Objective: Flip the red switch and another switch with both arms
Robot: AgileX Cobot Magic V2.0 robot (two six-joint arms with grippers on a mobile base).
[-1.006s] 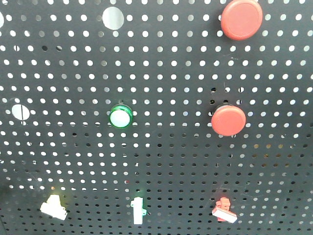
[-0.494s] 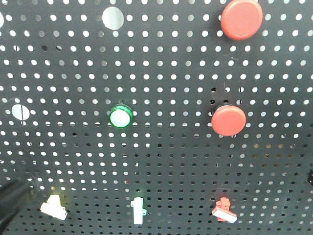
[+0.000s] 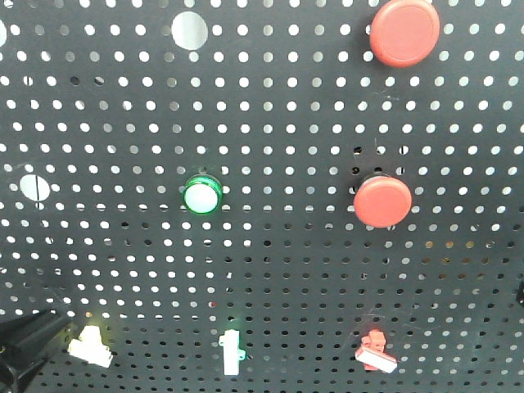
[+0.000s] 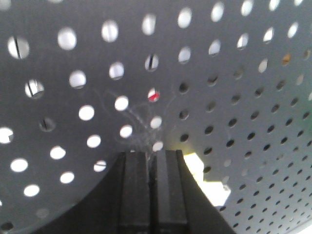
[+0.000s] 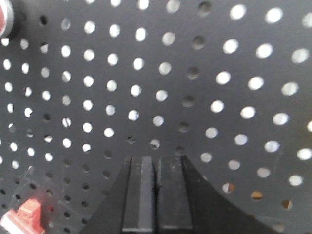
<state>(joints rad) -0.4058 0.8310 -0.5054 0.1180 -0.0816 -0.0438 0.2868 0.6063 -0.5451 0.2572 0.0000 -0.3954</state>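
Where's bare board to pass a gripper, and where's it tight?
Free: pegboard between the green button and the lower red button; also upper left, above the green button. Tight: bottom row, where the left gripper sits beside the yellowish switch.

I count two red buttons [image 3: 404, 31], one green button [image 3: 201, 196] and three switches: red switch [image 3: 375, 350], yellowish switch [image 3: 89, 344], white switch [image 3: 231, 352], on one pegboard [image 3: 280, 94].

Left hand [image 4: 152, 163] matte black, flat and ridged, right hand [image 5: 156, 165] alike
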